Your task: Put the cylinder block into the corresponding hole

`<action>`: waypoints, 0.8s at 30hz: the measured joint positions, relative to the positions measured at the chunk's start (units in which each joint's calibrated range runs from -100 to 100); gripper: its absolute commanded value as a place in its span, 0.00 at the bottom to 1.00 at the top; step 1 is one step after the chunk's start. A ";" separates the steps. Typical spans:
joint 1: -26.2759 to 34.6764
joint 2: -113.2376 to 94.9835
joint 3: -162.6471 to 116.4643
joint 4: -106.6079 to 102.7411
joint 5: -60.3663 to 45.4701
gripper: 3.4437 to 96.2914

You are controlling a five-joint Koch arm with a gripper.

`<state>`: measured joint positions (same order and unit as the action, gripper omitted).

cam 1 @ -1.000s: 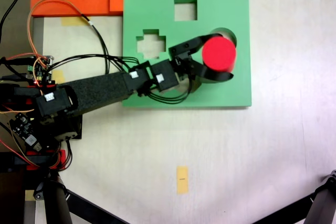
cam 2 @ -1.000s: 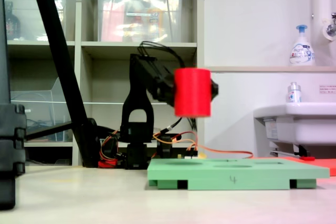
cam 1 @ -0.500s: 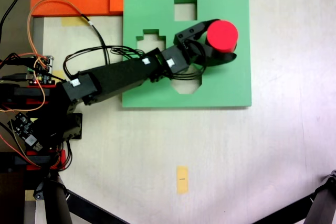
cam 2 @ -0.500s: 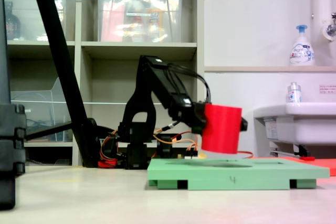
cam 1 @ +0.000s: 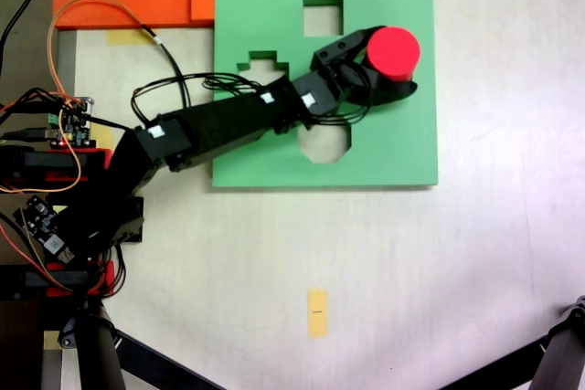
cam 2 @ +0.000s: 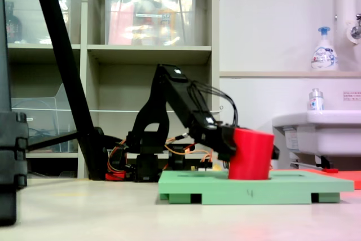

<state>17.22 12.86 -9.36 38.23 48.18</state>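
Green foam makes up the biggest thing on the table, a square board (cam 1: 274, 6) with cutouts: a square one (cam 1: 323, 15) near the first exterior view's top, a stepped one (cam 1: 260, 68) partly under the arm, and an octagonal one (cam 1: 326, 142) lower down. Across it reaches the black Koch arm (cam 1: 210, 130) from its base at the first exterior view's left.

At the arm's end the gripper (cam 1: 382, 68) is closed around the cylinder block (cam 1: 394, 50), one finger on each side of its wall. In the second exterior view the cylinder block (cam 2: 251, 154) stands almost upright with its bottom edge at the board's top face (cam 2: 186, 180), most of its height above it. The corresponding hole is covered by the red block from above, so I can't be sure whether the block has entered it or merely rests on the rim.

As for handling, it looks like light foam: soft enough to give under the claw, grippy rather than slick, and hardly fragile. I'd judge a hold on the curved wall, above the part that must sink in, the sensible one. A tight fit in foam may bind, so a tilted block could jam.
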 measured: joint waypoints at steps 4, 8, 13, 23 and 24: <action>0.20 2.87 0.10 0.00 0.00 0.38; 0.24 4.65 0.49 0.00 0.00 0.47; 0.29 5.47 1.08 0.20 -0.20 0.73; 0.49 -2.05 -11.46 14.10 -1.51 0.85; 0.44 -5.88 -12.74 14.10 -1.86 0.85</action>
<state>17.66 6.98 -22.10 52.33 46.32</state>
